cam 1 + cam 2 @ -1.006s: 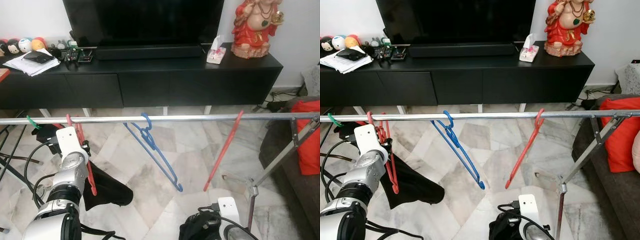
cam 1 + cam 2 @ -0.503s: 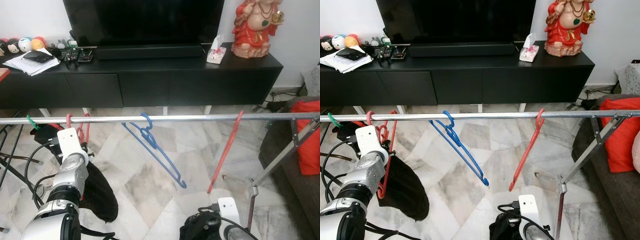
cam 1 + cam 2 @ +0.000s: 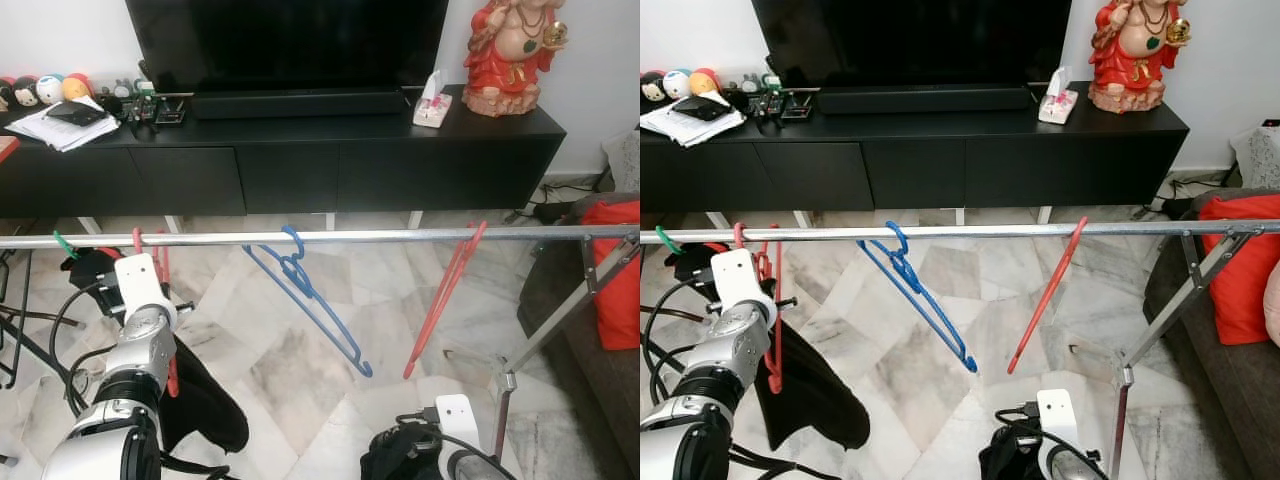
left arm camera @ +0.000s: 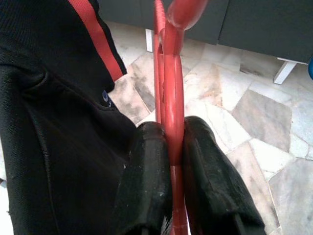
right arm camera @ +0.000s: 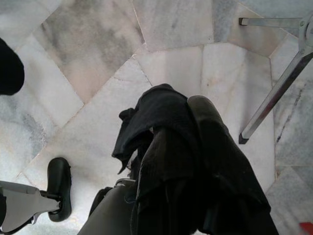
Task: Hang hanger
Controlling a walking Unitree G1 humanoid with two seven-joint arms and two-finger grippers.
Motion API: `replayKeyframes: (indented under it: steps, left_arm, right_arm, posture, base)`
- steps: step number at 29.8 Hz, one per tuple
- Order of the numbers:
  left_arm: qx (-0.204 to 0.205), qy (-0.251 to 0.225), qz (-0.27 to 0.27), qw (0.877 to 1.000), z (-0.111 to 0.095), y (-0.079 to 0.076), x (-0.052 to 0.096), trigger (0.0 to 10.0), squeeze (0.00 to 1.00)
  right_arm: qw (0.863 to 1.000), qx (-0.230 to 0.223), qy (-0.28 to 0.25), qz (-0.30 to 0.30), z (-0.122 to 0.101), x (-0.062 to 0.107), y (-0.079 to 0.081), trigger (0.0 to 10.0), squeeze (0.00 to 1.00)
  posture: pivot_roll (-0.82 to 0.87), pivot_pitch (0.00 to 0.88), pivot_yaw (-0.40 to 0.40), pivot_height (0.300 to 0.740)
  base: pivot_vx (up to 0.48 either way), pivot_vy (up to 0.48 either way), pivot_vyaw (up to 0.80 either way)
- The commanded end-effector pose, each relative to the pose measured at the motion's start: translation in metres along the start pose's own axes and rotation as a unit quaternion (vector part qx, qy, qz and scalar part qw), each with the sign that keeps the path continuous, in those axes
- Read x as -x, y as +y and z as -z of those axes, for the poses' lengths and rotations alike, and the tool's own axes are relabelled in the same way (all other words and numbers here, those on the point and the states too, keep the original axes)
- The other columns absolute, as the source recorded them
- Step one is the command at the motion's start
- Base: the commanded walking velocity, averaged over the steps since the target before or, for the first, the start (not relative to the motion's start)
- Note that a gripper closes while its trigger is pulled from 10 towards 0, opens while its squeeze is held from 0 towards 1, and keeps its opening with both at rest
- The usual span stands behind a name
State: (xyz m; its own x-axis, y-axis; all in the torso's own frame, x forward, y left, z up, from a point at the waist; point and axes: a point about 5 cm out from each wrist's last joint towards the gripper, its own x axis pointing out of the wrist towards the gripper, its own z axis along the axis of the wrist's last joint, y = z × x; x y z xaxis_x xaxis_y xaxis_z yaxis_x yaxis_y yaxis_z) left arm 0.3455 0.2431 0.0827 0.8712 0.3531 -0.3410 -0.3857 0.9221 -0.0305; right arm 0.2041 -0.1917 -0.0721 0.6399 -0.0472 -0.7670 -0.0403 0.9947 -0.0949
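Note:
A red hanger beside a black garment with a red stripe hangs by its hook at the left end of the silver rail. My left gripper is shut on this hanger's red bar, just below the rail; the left arm reaches up to it. Low at the front, my right gripper is shut on a bunched black cloth above the marble floor. A blue hanger and another bare red hanger hang tilted further right on the rail.
A green clip sits at the rail's left end. The rack's slanted leg stands at the right beside a sofa with a red cushion. Behind the rail is a black TV cabinet.
The red hanger in my left gripper has swung from slanting right to hanging nearly straight, and the black garment swayed with it. The bare red hanger on the right is swinging a little.

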Motion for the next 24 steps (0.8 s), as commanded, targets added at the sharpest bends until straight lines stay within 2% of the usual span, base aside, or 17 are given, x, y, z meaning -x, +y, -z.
replayKeyframes:
  steps: [1, 13, 16, 18, 21, 22, 23, 24]
  left_arm:
    - [0.004, 0.004, 0.003, 1.000, -0.001, 0.002, -0.001, 0.0, 0.00]
    - [0.007, 0.005, 0.000, 1.000, 0.004, 0.005, 0.000, 0.0, 0.00]
    - [0.002, -0.019, 0.006, 1.000, 0.002, 0.007, 0.002, 0.0, 0.00]
    - [-0.023, -0.086, 0.044, 0.995, -0.008, 0.002, 0.009, 0.0, 0.00]
    - [-0.037, -0.115, 0.068, 0.990, -0.009, -0.002, 0.015, 0.0, 0.00]
    - [-0.054, -0.128, 0.069, 0.988, -0.008, -0.001, 0.019, 0.1, 0.00]
    - [-0.056, -0.134, 0.074, 0.987, -0.006, -0.001, 0.022, 6.9, 0.00]
    - [-0.054, -0.136, 0.077, 0.986, -0.005, -0.001, 0.023, 6.9, 0.00]
  right_arm:
    - [1.000, 0.000, 0.002, -0.001, 0.002, 0.000, 0.000, 10.0, 0.00]
    - [1.000, 0.002, 0.003, -0.002, 0.002, 0.000, 0.000, 10.0, 0.00]
    - [1.000, 0.002, 0.004, -0.002, 0.002, 0.000, 0.000, 10.0, 0.00]
    - [1.000, 0.001, 0.004, -0.002, 0.003, 0.001, 0.000, 10.0, 0.00]
    - [1.000, 0.001, 0.004, -0.001, 0.004, 0.001, 0.000, 10.0, 0.00]
    - [1.000, 0.001, 0.005, -0.001, 0.004, 0.001, 0.000, 10.0, 0.00]
    - [1.000, 0.002, 0.006, -0.001, 0.005, 0.001, 0.000, 10.0, 0.00]
    - [1.000, 0.002, 0.006, -0.002, 0.005, 0.001, 0.000, 10.0, 0.00]
  posture:
    - [-0.06, 0.000, 0.023, 0.740]
    - [-0.06, 0.000, 0.021, 0.740]
    - [-0.07, 0.000, 0.021, 0.740]
    - [-0.07, 0.000, 0.024, 0.740]
    - [-0.06, 0.000, 0.023, 0.740]
    - [-0.06, 0.000, 0.023, 0.740]
    - [-0.06, 0.000, 0.023, 0.740]
    - [-0.06, 0.000, 0.024, 0.740]
  base:
    - [0.000, 0.000, 0.00]
    - [0.000, 0.000, 0.00]
    - [0.000, 0.000, 0.00]
    - [0.000, 0.000, 0.00]
    - [0.000, 0.000, 0.00]
    - [0.000, 0.000, 0.00]
    - [0.000, 0.000, 0.00]
    - [0.000, 0.000, 0.00]
